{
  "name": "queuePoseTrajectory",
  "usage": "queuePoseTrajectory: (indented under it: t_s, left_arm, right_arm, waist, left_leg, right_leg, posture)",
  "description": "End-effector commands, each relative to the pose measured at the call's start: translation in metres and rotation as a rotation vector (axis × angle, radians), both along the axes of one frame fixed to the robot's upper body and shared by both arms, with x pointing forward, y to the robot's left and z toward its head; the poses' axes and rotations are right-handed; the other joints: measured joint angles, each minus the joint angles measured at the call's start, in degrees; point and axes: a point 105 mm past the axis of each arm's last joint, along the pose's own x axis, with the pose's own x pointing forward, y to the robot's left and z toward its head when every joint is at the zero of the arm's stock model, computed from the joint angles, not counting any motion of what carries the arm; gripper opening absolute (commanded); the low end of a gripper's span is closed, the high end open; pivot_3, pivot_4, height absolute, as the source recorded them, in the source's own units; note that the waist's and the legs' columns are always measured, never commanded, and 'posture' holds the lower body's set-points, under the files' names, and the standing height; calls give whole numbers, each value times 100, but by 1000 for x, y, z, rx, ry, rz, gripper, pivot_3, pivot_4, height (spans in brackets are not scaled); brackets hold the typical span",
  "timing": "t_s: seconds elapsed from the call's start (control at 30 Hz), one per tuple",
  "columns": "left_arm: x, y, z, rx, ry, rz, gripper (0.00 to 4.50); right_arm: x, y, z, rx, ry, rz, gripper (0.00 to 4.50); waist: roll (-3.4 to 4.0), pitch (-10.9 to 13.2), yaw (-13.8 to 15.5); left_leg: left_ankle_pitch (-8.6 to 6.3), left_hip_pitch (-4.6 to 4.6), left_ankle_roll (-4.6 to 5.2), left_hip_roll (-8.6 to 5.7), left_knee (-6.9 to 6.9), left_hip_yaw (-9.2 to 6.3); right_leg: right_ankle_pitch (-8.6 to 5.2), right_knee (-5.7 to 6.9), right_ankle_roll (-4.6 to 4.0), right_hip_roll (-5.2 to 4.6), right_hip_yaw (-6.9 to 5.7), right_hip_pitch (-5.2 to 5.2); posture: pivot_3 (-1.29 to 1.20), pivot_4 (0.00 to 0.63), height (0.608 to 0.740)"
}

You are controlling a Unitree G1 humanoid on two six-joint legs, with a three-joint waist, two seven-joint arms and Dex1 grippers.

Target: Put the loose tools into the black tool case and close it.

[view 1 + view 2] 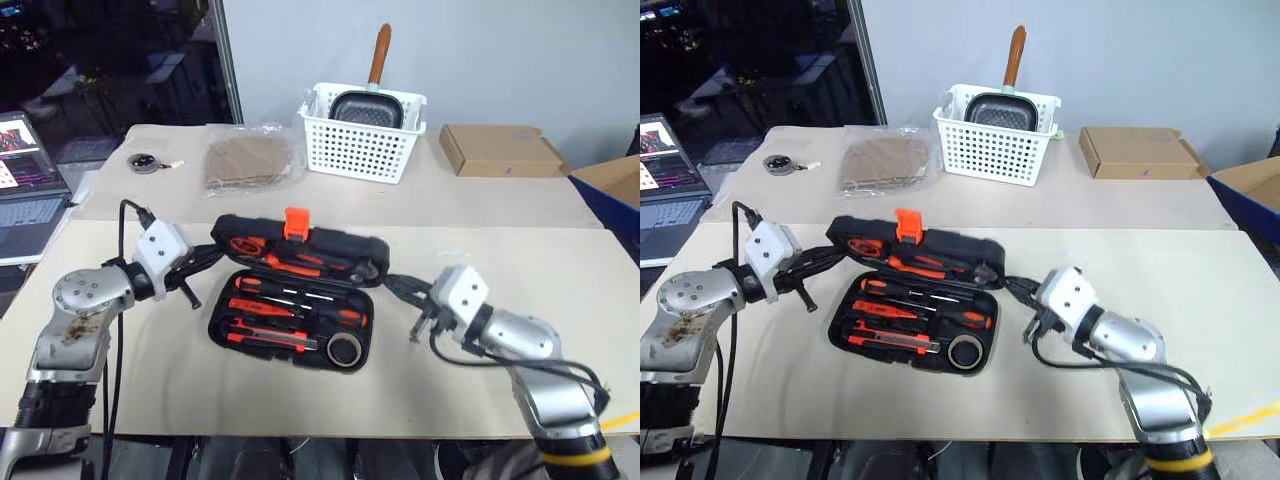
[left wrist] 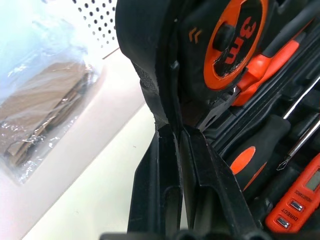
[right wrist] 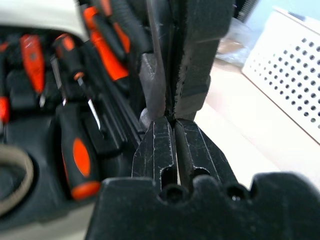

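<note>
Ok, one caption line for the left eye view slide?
Both pincers, left and right, shut on the half-raised lid of the black tool case, tools seated inside.

the black tool case lid's inner recesses face the camera, their contents visible.

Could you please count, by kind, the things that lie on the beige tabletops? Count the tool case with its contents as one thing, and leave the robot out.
black tool case: 1
white basket: 1
pan: 1
cardboard box: 1
clear bag with brown contents: 1
small round black object: 1
Total: 6
</note>
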Motion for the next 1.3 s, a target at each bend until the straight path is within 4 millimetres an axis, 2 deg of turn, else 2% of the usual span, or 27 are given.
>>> queuePoseTrajectory:
  t_s: [0.03,0.07,0.13,0.2,0.27,0.33,0.37,0.47,0.57,0.6,0.8,1.0,1.13,1.3]
  left_arm:
    - [-25,10,-2,-9,87,-58,926]
    - [-32,16,-3,-13,114,-58,1316]
    - [-43,30,-4,-23,165,-28,1959]
    - [-52,39,0,-55,211,-9,2799]
    - [-60,42,10,-109,252,-20,3536]
    - [-76,35,21,-172,330,-93,4236]
    - [-85,29,27,-174,347,-143,4236]
    - [-110,12,37,-179,428,-276,4332]
    - [-131,-1,42,-156,492,-366,4332]
    - [-137,-4,42,-136,506,-391,4332]
    - [-149,-17,45,-111,504,-429,4332]
    - [-153,-20,41,-118,493,-398,4332]
    - [-154,-21,40,-123,484,-379,4332]
    - [-150,-18,40,-124,467,-340,4332]
  right_arm:
    - [-25,-6,-16,-151,-5,111,0]
    - [-30,-11,-21,-186,-1,123,746]
    - [-39,-21,-29,-235,11,130,1275]
    - [-47,-33,-38,-304,73,125,2051]
    - [-52,-48,-38,-311,181,99,2097]
    - [-62,-51,-21,-199,332,104,2097]
    - [-71,-48,-15,-175,394,149,2097]
    - [-90,-29,-1,-137,522,296,1343]
    - [-100,-9,-5,-204,573,427,281]
    - [-99,-3,-8,-231,562,456,112]
    - [-78,23,-28,-386,475,536,112]
    - [-67,47,-38,-398,448,559,112]
    - [-46,55,-30,-294,443,429,112]
    - [-3,52,-12,-140,430,160,112]
  waist:
    - [1,-1,-5]
    - [1,-1,3]
    - [-3,-1,18]
    - [-3,0,27]
    - [-3,0,57]
    - [-3,0,65]
    - [-2,0,69]
    - [-4,0,31]
    - [-5,1,21]
    - [-4,1,32]
    - [-2,3,65]
    - [-3,2,94]
    - [-3,2,62]
    - [-3,3,21]
  left_leg:
    - [0,10,-1,3,0,3]
    - [1,13,-2,2,0,3]
    - [1,19,-2,5,-2,2]
    - [3,6,-5,7,-2,0]
    - [5,5,-6,6,-1,-2]
    - [5,5,-7,5,0,-3]
    - [4,7,-7,5,-1,-3]
    - [2,15,-5,13,-2,-7]
    - [1,19,-7,18,-7,-13]
    - [1,19,-8,19,-7,-13]
    - [3,15,-11,12,-5,-12]
    - [-2,-5,-12,8,-5,-12]
    - [-2,-6,-18,12,-5,-14]
    - [11,5,-42,13,-5,-13]
  right_leg:
    - [-2,0,0,-1,2,4]
    - [-1,4,-1,-4,3,6]
    - [-4,6,-5,-5,3,7]
    - [-5,9,-10,-4,1,-5]
    - [-5,11,-11,-6,1,-4]
    - [-5,9,-11,-10,0,-2]
    - [-4,10,-11,-12,2,-1]
    - [-1,7,-26,-12,4,4]
    - [-13,8,-33,-8,-3,2]
    - [-22,9,-48,-7,-3,-1]
    - [-36,7,-70,-2,-7,-7]
    - [-17,6,-88,-1,-9,-14]
    - [-13,13,-87,3,-10,-18]
    - [-22,18,-99,1,-9,-16]
  posture:
    - [0,150,740]
    - [0,150,740]
    - [0,150,740]
    - [0,150,740]
    - [0,150,740]
    - [0,150,740]
    - [0,150,740]
    - [0,150,740]
    - [0,150,740]
    - [0,150,740]
    - [0,150,740]
    - [0,150,740]
    - [0,150,740]
    - [0,150,740]
